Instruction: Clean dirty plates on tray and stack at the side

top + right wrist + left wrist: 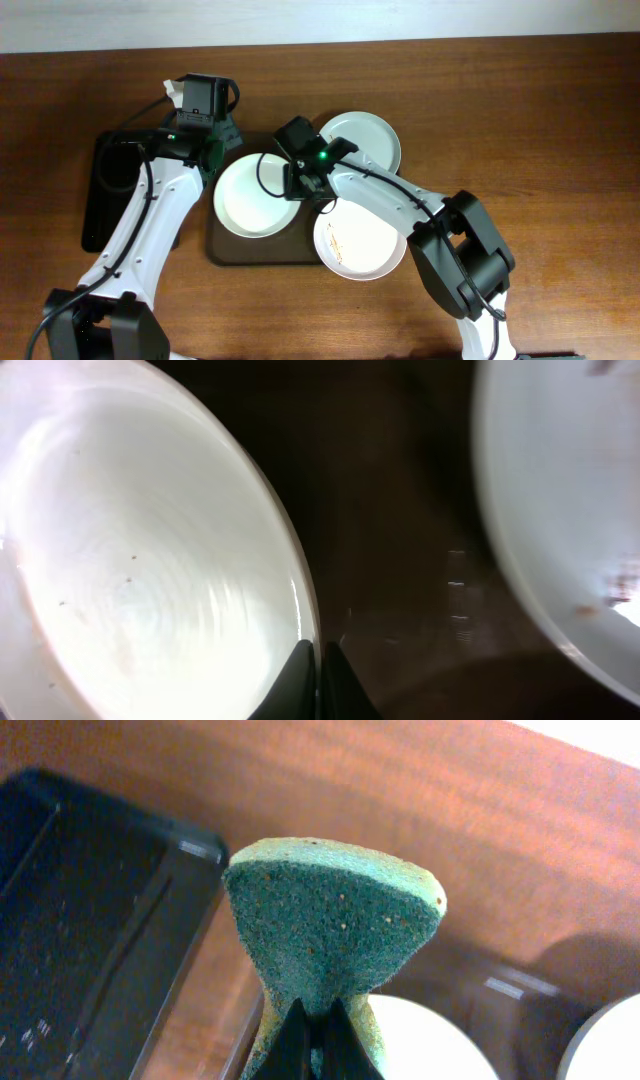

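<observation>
Right gripper (300,185) pinches a rim on the dark tray (225,252).
Nearest, the brown-smeared plate (360,240) overhangs the tray's edge; the gripped white plate (250,195) looks clean; farthest, the pale blue-green plate (362,140). The left gripper (318,1045) clamps a green sponge (330,920).

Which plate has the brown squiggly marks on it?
The white plate at the lower right of the overhead view. Thin brown smears run across it, while the other white plate and the pale green plate look clean from above.
</observation>
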You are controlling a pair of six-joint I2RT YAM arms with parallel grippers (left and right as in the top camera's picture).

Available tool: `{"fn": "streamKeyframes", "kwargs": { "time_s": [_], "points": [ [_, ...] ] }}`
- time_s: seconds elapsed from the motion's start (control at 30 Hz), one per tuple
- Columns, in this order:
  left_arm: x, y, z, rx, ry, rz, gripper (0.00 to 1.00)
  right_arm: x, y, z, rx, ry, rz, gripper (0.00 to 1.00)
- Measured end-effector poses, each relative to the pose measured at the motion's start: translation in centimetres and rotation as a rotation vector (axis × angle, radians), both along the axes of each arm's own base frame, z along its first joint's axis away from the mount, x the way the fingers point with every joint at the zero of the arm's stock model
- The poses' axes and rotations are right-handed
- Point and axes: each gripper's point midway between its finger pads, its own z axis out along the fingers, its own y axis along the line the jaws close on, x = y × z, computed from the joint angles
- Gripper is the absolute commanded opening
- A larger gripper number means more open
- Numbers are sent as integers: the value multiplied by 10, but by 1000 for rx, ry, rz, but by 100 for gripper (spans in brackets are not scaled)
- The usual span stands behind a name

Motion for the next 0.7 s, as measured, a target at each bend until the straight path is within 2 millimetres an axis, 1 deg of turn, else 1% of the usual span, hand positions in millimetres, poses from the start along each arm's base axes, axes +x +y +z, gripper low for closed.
{"fn": "streamKeyframes", "kwargs": {
  "time_s": [0.03,0.1,0.13,0.23,0.27,0.3,0.37,0.43,0.53,0.57,0.6,0.7],
  "points": [
    [-4,0,-3,-10,22,-6,1,0,-7,1,-26,-4,4,4],
    [-9,-1,-9,-45,58,-17,1,3,-23,14,-91,-41,21,4],
    [-10,-1,-11,-75,67,-25,1,6,-30,28,-121,-78,34,4],
    [-13,-2,-15,-161,94,-43,1,13,-54,84,-220,-212,36,4],
    [-15,-6,-17,-214,112,-61,1,14,-66,115,-278,-291,28,4],
    [-17,-2,-19,-236,124,-54,1,13,-70,128,-300,-325,23,4],
    [-17,-1,-19,-283,126,-59,1,9,-78,145,-372,-383,22,4],
    [-17,3,-18,-329,125,-59,1,5,-80,157,-454,-445,25,4],
    [-18,7,-17,-390,127,-58,1,-4,-72,175,-591,-568,46,4],
    [-18,6,-17,-402,130,-61,1,-5,-70,178,-612,-591,49,4],
    [-19,3,-17,-417,135,-70,1,-11,-62,190,-669,-665,53,4],
    [-21,-1,-17,-436,142,-83,1,-17,-55,212,-748,-783,30,4]
  ]
}}
